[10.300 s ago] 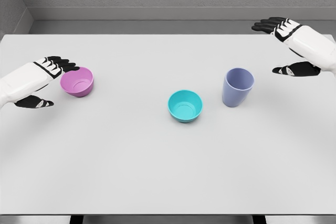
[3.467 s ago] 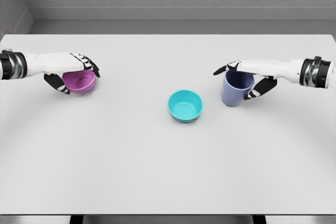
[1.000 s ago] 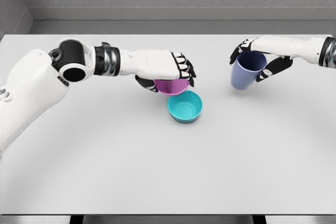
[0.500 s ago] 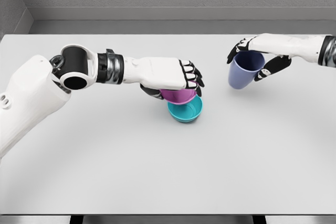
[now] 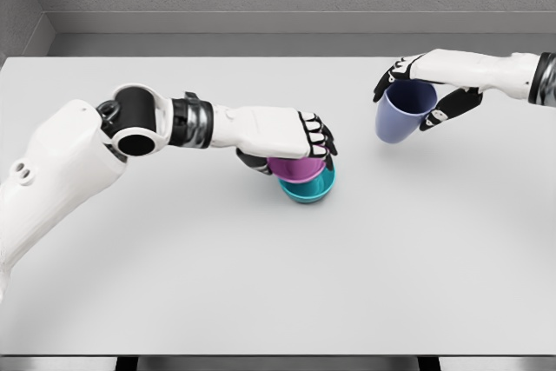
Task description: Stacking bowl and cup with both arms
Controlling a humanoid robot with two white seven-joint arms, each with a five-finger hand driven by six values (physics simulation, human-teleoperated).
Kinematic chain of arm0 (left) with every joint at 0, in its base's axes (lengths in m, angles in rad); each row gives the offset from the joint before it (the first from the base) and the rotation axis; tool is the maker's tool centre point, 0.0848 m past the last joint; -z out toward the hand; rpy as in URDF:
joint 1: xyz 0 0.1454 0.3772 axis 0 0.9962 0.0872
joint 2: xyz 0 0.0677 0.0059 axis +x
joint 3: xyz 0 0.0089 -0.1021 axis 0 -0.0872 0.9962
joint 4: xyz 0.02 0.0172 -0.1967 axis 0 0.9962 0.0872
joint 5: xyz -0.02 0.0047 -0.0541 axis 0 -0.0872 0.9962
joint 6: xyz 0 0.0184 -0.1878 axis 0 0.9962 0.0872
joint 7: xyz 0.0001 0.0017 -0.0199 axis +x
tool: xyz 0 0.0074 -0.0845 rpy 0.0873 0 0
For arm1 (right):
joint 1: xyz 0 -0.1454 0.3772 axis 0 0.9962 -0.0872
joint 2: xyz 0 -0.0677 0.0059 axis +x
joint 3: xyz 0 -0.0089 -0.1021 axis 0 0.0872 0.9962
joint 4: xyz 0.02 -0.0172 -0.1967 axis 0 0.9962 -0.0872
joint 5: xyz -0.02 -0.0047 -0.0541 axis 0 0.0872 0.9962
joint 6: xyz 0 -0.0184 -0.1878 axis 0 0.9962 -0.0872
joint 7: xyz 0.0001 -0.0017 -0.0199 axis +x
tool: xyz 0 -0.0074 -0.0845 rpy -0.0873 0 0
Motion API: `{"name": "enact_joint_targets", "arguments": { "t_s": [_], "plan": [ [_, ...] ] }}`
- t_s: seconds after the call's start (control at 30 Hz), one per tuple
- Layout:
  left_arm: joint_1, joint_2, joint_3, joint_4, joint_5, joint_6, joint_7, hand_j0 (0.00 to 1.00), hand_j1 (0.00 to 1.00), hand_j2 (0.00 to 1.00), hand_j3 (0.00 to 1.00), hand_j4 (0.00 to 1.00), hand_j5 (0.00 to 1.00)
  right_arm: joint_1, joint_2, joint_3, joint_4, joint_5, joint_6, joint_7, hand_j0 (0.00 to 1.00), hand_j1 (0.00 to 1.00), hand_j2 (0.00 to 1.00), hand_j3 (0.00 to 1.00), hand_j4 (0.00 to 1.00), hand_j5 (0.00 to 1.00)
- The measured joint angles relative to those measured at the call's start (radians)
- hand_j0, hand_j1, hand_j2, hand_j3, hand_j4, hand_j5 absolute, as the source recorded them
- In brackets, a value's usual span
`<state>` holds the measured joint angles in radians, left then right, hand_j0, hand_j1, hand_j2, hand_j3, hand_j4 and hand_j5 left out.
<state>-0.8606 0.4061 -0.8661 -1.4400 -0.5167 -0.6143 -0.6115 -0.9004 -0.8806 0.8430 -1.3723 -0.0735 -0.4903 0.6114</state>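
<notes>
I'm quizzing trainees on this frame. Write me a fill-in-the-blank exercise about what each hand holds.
1. The left hand grips the ____ bowl.
2. That bowl sits directly over the ____ bowl.
3. The right hand holds the lavender ____ above the table.
4. The lavender object is tilted, not ____.

Missing words: purple; teal; cup; upright

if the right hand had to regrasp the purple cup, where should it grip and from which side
Probably at the rim, from above and the right, much as the right hand holds the purple cup now. The cup hangs tilted with its open mouth up, and its wall narrows toward the base, so a lower grip could slip.
</notes>
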Motion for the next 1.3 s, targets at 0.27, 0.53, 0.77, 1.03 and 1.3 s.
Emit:
{"name": "enact_joint_targets", "arguments": {
  "t_s": [0.27, 0.53, 0.77, 1.03, 1.3],
  "plan": [
    [0.002, -0.028, -0.001, 0.011, -0.009, 0.000, 0.000, 0.68, 0.68, 0.68, 0.68, 0.68, 0.68, -0.006, -0.005, 0.000, 0.000, 0.000, 0.000, 0.000, 0.66, 0.66, 0.66, 0.66, 0.66, 0.66],
    [0.002, -0.044, -0.006, 0.024, -0.009, 0.000, 0.000, 0.71, 0.71, 0.71, 0.71, 0.71, 0.71, -0.017, -0.005, 0.000, -0.002, -0.001, 0.000, 0.000, 0.66, 0.66, 0.66, 0.66, 0.66, 0.66],
    [0.003, -0.046, -0.006, 0.021, -0.008, 0.000, 0.000, 1.00, 1.00, 1.00, 1.00, 1.00, 1.00, -0.017, -0.005, 0.000, -0.001, 0.000, 0.000, 0.000, 0.66, 0.66, 0.66, 0.66, 0.66, 0.66],
    [-0.002, -0.045, -0.002, 0.015, -0.006, 0.001, 0.000, 1.00, 1.00, 1.00, 1.00, 1.00, 1.00, -0.018, -0.005, 0.000, -0.002, -0.001, 0.000, 0.000, 0.66, 0.66, 0.66, 0.66, 0.66, 0.66],
    [-0.008, -0.025, 0.004, -0.034, -0.001, 0.001, 0.000, 1.00, 1.00, 1.00, 1.00, 1.00, 1.00, -0.018, -0.005, 0.000, -0.002, -0.002, 0.000, 0.000, 0.66, 0.66, 0.66, 0.66, 0.66, 0.66]
  ]
}}
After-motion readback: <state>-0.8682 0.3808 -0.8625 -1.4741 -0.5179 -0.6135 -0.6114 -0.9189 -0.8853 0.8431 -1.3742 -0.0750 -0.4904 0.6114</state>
